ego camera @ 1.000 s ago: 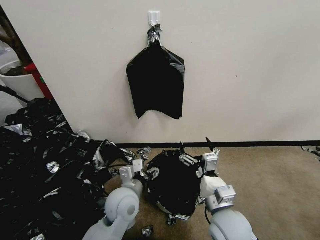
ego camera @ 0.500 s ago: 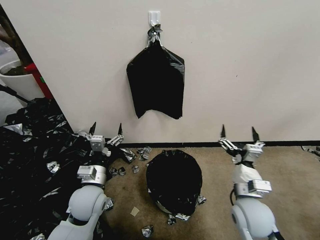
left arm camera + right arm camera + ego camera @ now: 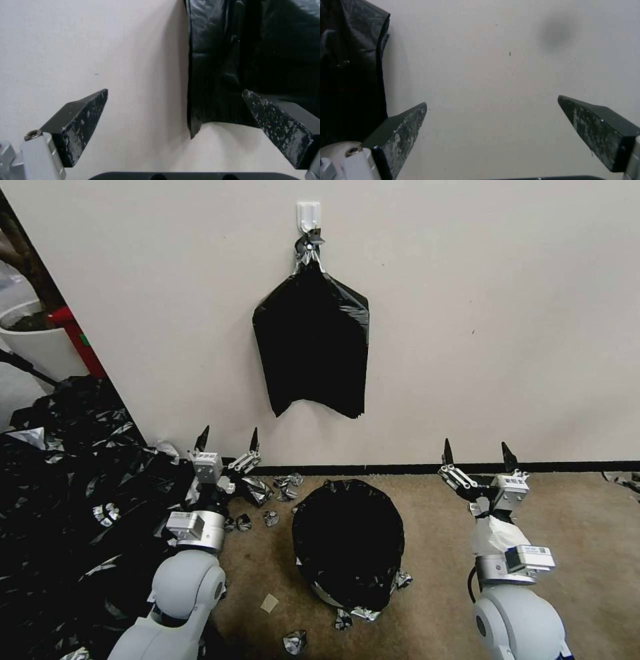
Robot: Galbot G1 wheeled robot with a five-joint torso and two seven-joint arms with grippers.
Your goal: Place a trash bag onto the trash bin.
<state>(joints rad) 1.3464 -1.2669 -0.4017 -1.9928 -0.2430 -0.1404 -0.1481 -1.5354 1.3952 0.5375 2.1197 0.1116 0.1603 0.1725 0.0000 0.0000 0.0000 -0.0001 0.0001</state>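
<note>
The trash bag (image 3: 348, 537), glossy black and wrinkled, lies draped over the trash bin on the carpet by the wall. Only a pale sliver of the trash bin (image 3: 324, 595) shows under the bag's lower edge. My left gripper (image 3: 229, 433) is open, raised to the left of the bin, clear of the bag, fingers pointing up toward the wall. My right gripper (image 3: 476, 445) is open, the same way on the bin's right. The left wrist view has the open left gripper (image 3: 175, 90) facing the wall. The right wrist view has the open right gripper (image 3: 492, 100) there too.
A flat stack of black bags (image 3: 311, 347) hangs from a white hook (image 3: 308, 213) on the wall above the bin; its edge appears as a black sheet (image 3: 250, 62) (image 3: 350, 75) in both wrist views. A big heap of black bags (image 3: 73, 513) covers the floor at left, before a white planter (image 3: 37, 343). Foil-like scraps (image 3: 267, 493) litter the carpet.
A second ago both grippers were down at the bag on the bin. They have let go, swung apart and risen; the bag stays draped over the bin.
</note>
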